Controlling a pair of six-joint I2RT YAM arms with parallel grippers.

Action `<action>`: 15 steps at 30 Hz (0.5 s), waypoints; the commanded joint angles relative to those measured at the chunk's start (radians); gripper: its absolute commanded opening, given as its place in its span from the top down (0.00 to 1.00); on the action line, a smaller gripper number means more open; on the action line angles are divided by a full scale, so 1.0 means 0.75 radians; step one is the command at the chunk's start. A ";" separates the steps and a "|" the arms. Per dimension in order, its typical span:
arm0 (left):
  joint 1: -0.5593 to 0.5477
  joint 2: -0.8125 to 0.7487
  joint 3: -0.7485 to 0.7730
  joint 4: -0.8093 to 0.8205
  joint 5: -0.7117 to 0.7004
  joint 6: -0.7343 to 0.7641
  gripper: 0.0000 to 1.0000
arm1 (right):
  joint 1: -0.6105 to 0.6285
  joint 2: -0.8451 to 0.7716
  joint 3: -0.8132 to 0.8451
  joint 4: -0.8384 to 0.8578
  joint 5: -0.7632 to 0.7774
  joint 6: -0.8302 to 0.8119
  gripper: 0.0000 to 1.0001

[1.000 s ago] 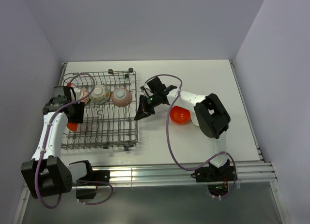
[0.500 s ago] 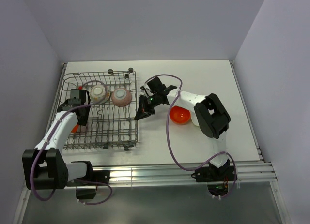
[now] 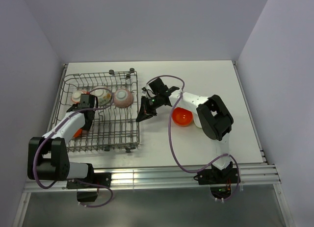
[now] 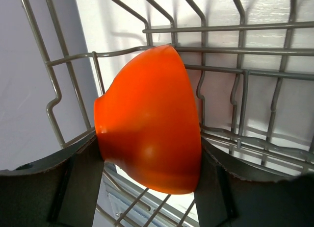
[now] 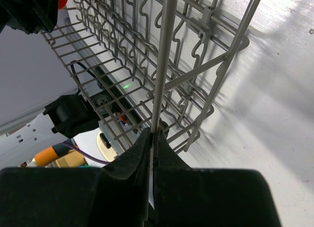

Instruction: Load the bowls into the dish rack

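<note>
Over rack left side — grips orange bowl tilted in left gripper, ready for slotting; pinches rack wire tight with right gripper — probably steadying it.

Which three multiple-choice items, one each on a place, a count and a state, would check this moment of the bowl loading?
1. Where does the loose orange bowl lie?
A) on the table, right of the dish rack
B) on the table, left of the rack
C) on top of the rack

2. How many orange bowls are in view?
A) one
B) two
C) four

3. What is the right gripper doing?
A) hanging open
B) shut on an orange bowl
C) shut on a rack wire

Answers:
1 A: the top view shows it beside the right arm, outside the rack.
2 B: the loose one plus the held orange bowl, which sits between the fingers of the left gripper inside the rack.
3 C: the right wrist view shows its fingers pinched on a thin wire.
</note>
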 commanded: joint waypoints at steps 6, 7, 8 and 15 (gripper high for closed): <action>-0.004 0.062 0.011 -0.029 0.148 -0.047 0.25 | 0.003 -0.018 0.036 -0.043 0.049 -0.112 1.00; -0.004 0.064 0.015 -0.033 0.168 -0.047 0.14 | 0.001 -0.018 0.036 -0.045 0.049 -0.114 1.00; -0.004 0.066 0.025 -0.050 0.181 -0.049 0.02 | 0.001 -0.018 0.038 -0.049 0.049 -0.118 1.00; -0.004 0.067 0.072 -0.117 0.268 -0.047 0.01 | 0.001 -0.010 0.049 -0.058 0.045 -0.122 1.00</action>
